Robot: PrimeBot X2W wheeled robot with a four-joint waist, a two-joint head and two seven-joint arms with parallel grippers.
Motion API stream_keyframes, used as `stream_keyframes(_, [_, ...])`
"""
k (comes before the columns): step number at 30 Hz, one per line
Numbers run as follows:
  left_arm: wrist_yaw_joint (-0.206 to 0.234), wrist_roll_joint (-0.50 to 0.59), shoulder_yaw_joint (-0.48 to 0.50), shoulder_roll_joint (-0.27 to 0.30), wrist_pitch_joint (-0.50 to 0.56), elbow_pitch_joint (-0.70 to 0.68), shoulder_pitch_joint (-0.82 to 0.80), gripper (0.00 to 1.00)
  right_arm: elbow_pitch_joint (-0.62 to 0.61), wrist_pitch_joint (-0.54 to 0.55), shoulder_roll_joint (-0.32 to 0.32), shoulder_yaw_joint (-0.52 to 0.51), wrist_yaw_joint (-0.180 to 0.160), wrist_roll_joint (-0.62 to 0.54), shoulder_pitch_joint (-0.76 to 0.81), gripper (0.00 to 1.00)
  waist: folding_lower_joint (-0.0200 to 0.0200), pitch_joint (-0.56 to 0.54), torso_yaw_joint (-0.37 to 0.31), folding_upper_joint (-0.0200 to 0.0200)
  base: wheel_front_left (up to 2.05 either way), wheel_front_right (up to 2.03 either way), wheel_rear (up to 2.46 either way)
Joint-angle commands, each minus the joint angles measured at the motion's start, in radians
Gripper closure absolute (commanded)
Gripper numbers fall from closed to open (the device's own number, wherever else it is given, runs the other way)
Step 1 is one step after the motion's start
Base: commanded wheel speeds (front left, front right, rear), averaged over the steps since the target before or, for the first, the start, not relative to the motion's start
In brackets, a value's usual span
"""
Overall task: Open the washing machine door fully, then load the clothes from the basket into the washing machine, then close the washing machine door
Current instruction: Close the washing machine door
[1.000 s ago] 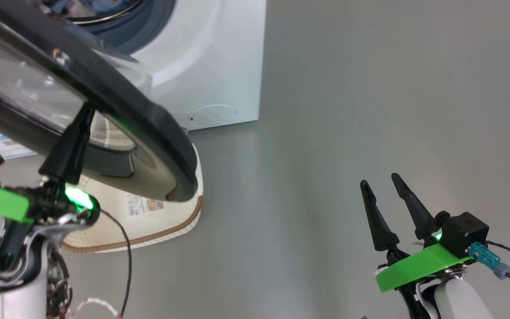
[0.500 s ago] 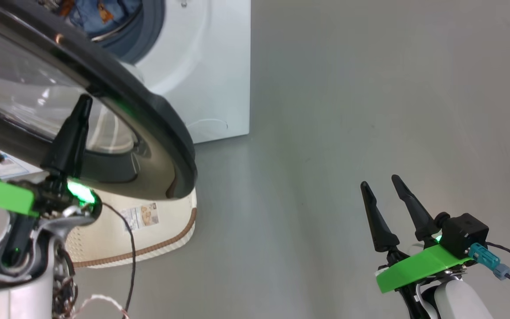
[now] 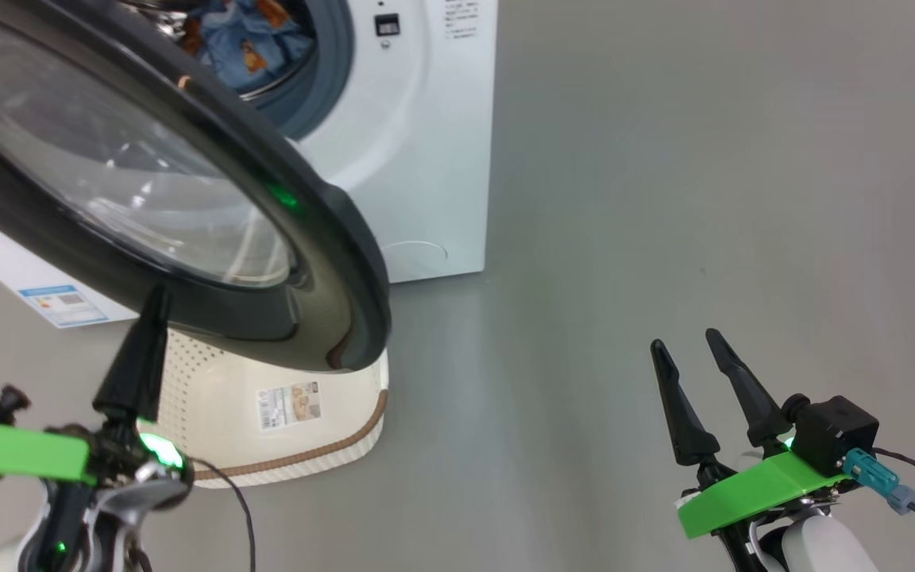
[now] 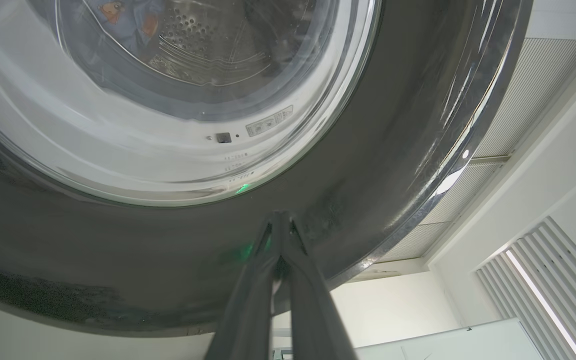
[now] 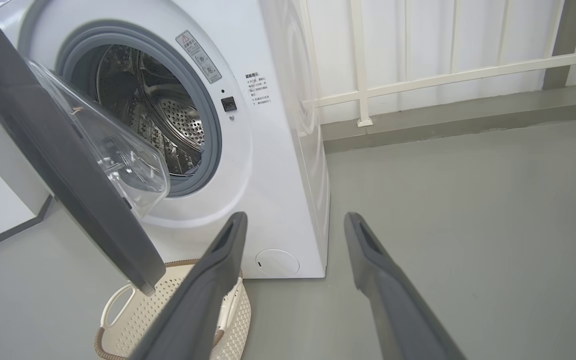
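- washing machine (image 3: 426, 159): white boxy front-loader at the upper left of the head view. No brand can be read. The right wrist view shows a slanted warning sticker (image 5: 198, 57) with a red triangle, and below it a block of small print (image 5: 253, 87) too small to read. The blue-topped energy label (image 3: 60, 306) on its front is also unreadable.
- washing machine door (image 3: 322, 238): round, with a wide glossy black rim and a bulging clear glass centre. It stands partly open and is cut off by the left and top edges of the frame, and it hides much of the drum mouth.
- floor (image 3: 664, 199): plain smooth grey.
- basket (image 3: 203, 381): cream perforated plastic with a brown woven-look rim. It sits on the floor under the door, at the lower left, and its top part is hidden by the door rim. The sticker (image 3: 289, 403) inside it has a small picture, but its text is illegible.
- gasket (image 5: 213, 130): a grey-blue rubber ring around the perforated steel drum (image 5: 178, 120).
- clothes (image 3: 247, 40): blue fabric with orange prints, inside the drum at the top of the frame, partly hidden by the door.
- right gripper (image 3: 684, 340): lower right, with its dark tapered fingers spread apart and nothing between them.
- left gripper (image 3: 157, 298): lower left, with its fingers pinched together on nothing and the tips at the lower black rim of the door. I cannot tell whether they touch it.
- service flap (image 5: 277, 262): a round flap low on the front of the machine.
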Motion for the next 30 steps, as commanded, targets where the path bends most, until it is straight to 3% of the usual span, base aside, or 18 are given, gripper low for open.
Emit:
stream_keyframes(1, [-0.011,-0.006,0.025,0.022,-0.012,-0.034,0.008,1.00,-0.023,-0.012,0.003,0.023,0.002,0.005,0.006,0.00,0.0000,-0.015,0.017,0.0000,0.00,0.00,0.00])
stream_keyframes(17, [-0.011,-0.053,-0.011,0.022,-0.129,-0.091,0.168,1.00,-0.015,-0.012,0.002,0.025,0.002,0.014,0.019,0.00,0.0000,-0.066,0.058,0.0000,0.00,0.00,0.00])
stream_keyframes(18, [-0.011,-0.056,-0.013,0.022,-0.137,-0.094,0.179,0.88,-0.016,-0.012,0.003,0.024,0.002,0.015,0.020,0.00,0.0000,-0.070,0.060,0.0000,0.00,0.00,0.00])
stream_keyframes(19, [-0.011,-0.051,-0.015,0.022,-0.145,-0.099,0.189,0.52,-0.016,-0.012,0.003,0.024,0.002,0.015,0.021,0.00,0.0000,-0.073,0.060,0.0000,0.00,0.00,0.00])
stream_keyframes(20, [-0.011,-0.048,-0.017,0.022,-0.154,-0.103,0.198,0.00,-0.017,-0.012,0.003,0.023,0.002,0.016,0.023,0.00,0.0000,-0.076,0.061,0.0000,0.00,0.00,0.00])
stream_keyframes(25, [-0.011,-0.059,-0.016,0.022,-0.208,-0.118,0.221,0.00,-0.017,-0.012,0.005,0.021,0.002,0.017,0.030,0.00,0.0000,-0.087,0.066,0.0000,0.00,0.00,0.00])
stream_keyframes(30, [-0.011,0.023,-0.018,0.022,-0.286,-0.158,0.247,0.00,-0.018,-0.012,0.007,0.023,0.002,0.020,0.036,0.00,0.0000,-0.096,0.069,0.0000,0.00,0.00,0.00])
